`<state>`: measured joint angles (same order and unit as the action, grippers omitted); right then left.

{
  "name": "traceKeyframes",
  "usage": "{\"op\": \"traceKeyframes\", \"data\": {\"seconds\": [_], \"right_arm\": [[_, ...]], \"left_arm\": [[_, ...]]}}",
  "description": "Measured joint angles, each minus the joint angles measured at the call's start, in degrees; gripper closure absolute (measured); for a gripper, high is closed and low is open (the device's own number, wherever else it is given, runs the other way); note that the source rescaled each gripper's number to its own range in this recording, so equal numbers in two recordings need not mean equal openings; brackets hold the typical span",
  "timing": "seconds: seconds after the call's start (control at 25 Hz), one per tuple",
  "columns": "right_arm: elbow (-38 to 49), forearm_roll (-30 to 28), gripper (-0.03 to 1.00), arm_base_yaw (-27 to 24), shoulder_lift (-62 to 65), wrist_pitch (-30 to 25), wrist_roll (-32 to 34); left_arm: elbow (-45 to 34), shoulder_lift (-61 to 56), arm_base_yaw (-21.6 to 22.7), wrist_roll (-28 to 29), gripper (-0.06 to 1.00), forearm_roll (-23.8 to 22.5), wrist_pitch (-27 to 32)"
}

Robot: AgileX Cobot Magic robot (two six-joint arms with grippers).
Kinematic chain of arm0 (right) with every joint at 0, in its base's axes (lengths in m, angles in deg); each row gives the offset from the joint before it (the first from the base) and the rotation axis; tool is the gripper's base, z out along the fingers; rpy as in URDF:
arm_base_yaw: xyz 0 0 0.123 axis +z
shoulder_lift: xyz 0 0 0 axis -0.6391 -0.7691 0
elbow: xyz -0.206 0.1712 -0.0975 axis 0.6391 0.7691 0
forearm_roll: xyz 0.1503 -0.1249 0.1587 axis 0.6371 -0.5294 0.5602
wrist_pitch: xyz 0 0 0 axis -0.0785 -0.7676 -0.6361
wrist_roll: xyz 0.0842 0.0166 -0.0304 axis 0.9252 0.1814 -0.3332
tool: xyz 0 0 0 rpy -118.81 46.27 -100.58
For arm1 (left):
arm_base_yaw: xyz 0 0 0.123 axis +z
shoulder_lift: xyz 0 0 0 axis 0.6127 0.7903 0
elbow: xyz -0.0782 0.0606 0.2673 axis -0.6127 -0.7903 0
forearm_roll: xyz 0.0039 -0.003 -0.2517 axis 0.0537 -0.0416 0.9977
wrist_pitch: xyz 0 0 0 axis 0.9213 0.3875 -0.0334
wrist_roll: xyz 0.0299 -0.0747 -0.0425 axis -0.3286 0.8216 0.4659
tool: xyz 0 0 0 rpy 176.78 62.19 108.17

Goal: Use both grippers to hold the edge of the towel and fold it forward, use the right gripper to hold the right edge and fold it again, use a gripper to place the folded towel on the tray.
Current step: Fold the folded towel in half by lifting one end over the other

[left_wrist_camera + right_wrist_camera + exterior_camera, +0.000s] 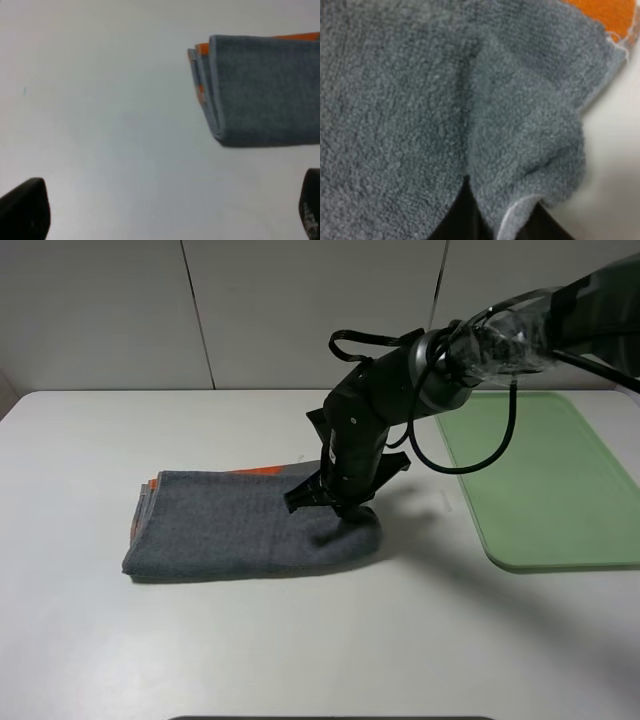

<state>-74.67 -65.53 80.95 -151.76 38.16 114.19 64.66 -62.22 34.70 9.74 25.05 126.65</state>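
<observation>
Towel [240, 525] lay folded, off the tray [560, 500]. Right gripper [345, 508] clamped its end; left gripper [167, 207] gaped idle. Placement outstanding.

The high camera looked down over the table [300, 650]; both wrist cameras faced the same towel [230, 530], the right far nearer.

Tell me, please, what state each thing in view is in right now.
towel: folded in layers, lying on the table, its right end pinched.
right gripper: shut on the towel's right end.
left gripper: open, holding nothing, above bare table.
tray: flat on the table, towel not yet on it.
</observation>
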Motion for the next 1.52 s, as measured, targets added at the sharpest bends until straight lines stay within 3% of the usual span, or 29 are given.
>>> {"op": "traceKeyframes", "data": {"seconds": [0.36,0.96,1.36,1.52], "right_arm": [[-5.2,-13.8,0.89,0.0,0.8,-12.7,-0.1],[-6.4,-29.0,0.89,-0.9,0.9,-19.1,-5.2],[-10.0,-29.4,0.89,-3.2,0.9,-23.1,-10.0],[-16.0,-22.6,0.89,-3.3,0.9,-26.1,-14.5]], "left_arm": [[0.0,0.0,0.0,0.0,-0.06,0.0,0.0],[0.0,0.0,0.0,0.0,-0.06,0.0,0.0],[0.0,0.0,0.0,0.0,-0.06,0.0,0.0],[0.0,0.0,0.0,0.0,-0.06,0.0,0.0]]}}
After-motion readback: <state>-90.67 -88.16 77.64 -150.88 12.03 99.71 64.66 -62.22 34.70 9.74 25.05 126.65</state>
